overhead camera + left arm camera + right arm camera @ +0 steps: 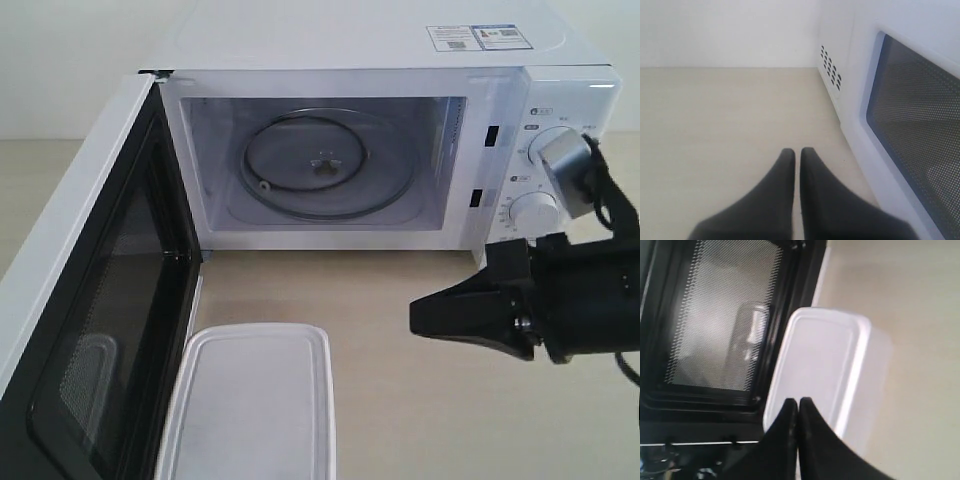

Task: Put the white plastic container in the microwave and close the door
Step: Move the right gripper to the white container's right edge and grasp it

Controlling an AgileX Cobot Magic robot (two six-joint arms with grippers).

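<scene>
Exterior view of a white microwave point(350, 45) at 12 o'clock on a pale table point(430, 420), its door point(90, 300) swung fully open toward the camera along 9 o'clock, the black mesh inner face showing. The cavity is empty, with only the glass turntable point(320, 165) inside. The white plastic container point(250, 400), lid on, lies flat on the table at 7 o'clock, outside the oven, its long side just beside the door's lower edge; whether they touch cannot be told. The right gripper point(418, 318) hangs at 4 o'clock, above the table and well apart from the box, its 2 jaws pressed together and holding nothing. The left gripper point(796, 154), seen only by its own wrist camera, sits low over the table near the door's outer face, its jaws all but closed with a thin slit between them, also empty. So nothing is loaded yet. Likely trouble: the right jaws must spread before any grasp, or they would only nudge the box. The door crowds 1 long side, leaving little room for a finger there, so a pinch across the width may shove the box against the door. The lid looks smooth, so a shallow hold could slip. The box is narrower than the turntable, but a tilted carry could catch the cavity sill. It also lies in the door's swing path, so an early push from the left arm would sweep it.
</scene>
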